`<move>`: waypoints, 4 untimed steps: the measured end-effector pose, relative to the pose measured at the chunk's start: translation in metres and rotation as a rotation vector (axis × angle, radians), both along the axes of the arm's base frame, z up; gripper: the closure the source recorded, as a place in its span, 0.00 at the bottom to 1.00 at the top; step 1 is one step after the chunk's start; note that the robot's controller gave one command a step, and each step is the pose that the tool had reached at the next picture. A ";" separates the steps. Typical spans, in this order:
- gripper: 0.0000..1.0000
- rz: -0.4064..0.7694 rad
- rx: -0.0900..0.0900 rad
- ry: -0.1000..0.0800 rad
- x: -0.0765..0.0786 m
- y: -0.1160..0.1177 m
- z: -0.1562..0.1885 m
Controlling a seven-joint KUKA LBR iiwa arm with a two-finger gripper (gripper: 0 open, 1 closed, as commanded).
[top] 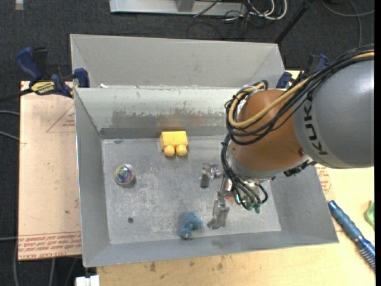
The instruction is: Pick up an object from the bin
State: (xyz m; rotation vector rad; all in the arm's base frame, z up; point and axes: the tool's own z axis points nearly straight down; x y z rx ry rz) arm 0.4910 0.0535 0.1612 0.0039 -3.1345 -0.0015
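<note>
Gripper (213, 195) low in the bin (89, 159), fingers spread, nothing between them. The nearest thing, a small blue lump (190, 224), lies at its 7 o'clock, just beside one finger. I judge that closing here risks nudging it away, not straddling it.

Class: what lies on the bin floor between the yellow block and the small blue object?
Nothing: the camera view shows bare grey bin floor between the yellow block and the blue object.
</note>
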 end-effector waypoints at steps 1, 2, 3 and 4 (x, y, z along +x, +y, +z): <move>0.00 0.139 0.002 -0.017 -0.006 0.052 -0.090; 0.00 0.470 0.000 -0.019 0.003 -0.002 -0.089; 0.00 1.071 0.004 -0.015 -0.007 0.067 -0.089; 0.00 1.047 0.003 -0.009 -0.004 0.029 -0.079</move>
